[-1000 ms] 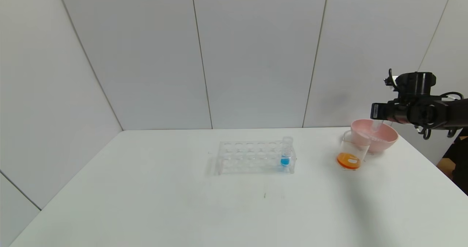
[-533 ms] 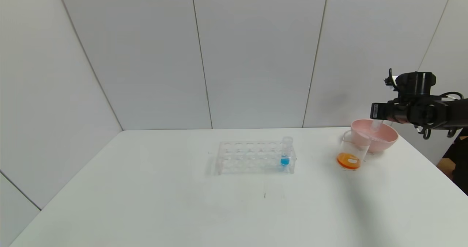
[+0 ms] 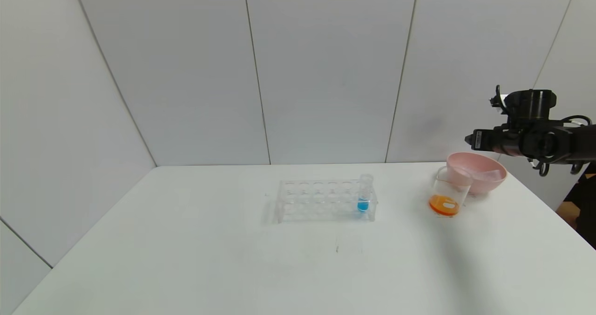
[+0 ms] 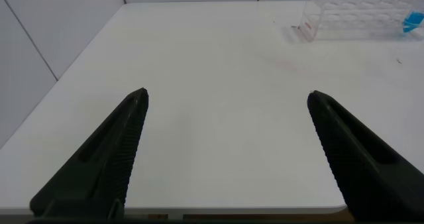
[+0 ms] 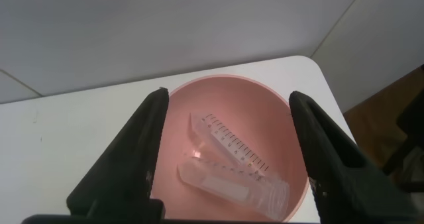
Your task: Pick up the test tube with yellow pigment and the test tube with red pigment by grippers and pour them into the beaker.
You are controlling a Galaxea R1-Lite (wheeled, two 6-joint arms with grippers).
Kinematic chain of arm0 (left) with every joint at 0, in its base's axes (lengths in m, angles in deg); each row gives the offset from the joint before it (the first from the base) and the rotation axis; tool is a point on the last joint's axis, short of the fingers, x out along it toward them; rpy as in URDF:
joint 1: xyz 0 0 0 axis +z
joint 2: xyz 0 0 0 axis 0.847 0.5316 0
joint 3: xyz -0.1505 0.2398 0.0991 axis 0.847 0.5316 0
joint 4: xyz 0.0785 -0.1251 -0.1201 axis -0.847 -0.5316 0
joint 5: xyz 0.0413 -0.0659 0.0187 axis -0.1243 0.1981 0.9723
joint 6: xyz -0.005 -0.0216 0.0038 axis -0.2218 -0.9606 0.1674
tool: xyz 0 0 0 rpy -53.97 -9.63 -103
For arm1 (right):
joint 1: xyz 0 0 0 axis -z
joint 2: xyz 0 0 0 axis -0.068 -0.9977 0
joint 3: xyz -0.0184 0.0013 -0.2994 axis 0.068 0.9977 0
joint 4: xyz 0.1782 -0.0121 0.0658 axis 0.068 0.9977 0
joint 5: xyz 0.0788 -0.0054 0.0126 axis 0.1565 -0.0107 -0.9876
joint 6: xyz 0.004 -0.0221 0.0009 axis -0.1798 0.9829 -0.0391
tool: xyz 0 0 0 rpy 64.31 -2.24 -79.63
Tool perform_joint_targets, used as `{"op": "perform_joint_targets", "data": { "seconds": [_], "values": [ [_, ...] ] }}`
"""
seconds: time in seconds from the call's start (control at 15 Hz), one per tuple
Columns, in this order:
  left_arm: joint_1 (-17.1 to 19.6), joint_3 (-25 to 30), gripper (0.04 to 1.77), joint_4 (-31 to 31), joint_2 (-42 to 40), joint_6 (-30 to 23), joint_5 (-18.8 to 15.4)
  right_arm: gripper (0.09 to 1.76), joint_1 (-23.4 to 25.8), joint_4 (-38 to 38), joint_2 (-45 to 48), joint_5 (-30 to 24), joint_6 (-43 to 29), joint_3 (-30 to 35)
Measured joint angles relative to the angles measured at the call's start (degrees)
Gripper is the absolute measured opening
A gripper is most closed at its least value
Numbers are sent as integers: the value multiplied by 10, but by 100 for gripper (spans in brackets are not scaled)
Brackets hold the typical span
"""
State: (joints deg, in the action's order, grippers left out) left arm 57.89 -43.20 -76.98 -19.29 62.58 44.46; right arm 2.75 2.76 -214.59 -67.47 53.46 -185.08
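My right gripper [image 3: 470, 140] hovers open above the pink bowl [image 3: 494, 175], holding nothing; in the right wrist view the gripper [image 5: 228, 95] has its jaws spread less wide than the bowl [image 5: 268, 108]. Two clear, emptied test tubes [image 5: 233, 142] [image 5: 228, 189] lie crossed inside the bowl. I cannot tell which held yellow pigment and which red. The beaker [image 3: 450, 189] stands just left of the bowl with orange liquid [image 3: 443, 205] in its bottom. My left gripper [image 4: 227, 93] is open over bare table, out of the head view.
A clear tube rack [image 3: 321, 201] [image 4: 351, 15] stands mid-table with one blue-liquid tube [image 3: 364, 195] [image 4: 412, 22] at its right end. The table's right edge runs close behind the bowl. White wall panels stand behind the table.
The right gripper opened and let go of the clear tube it held over the bowl. The tube now lies in the bowl, and the gripper has risen slightly.
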Motion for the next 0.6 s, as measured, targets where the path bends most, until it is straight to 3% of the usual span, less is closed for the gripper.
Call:
{"op": "perform_joint_targets", "data": {
  "seconds": [0.27, 0.6],
  "values": [
    [0, 0, 172, 0, 0, 0, 0, 148, 0, 3, 8, -5, 0, 1],
    [0, 0, 172, 0, 0, 0, 0, 159, -14, 5, 41, -55, -1, 21]
  ]
}}
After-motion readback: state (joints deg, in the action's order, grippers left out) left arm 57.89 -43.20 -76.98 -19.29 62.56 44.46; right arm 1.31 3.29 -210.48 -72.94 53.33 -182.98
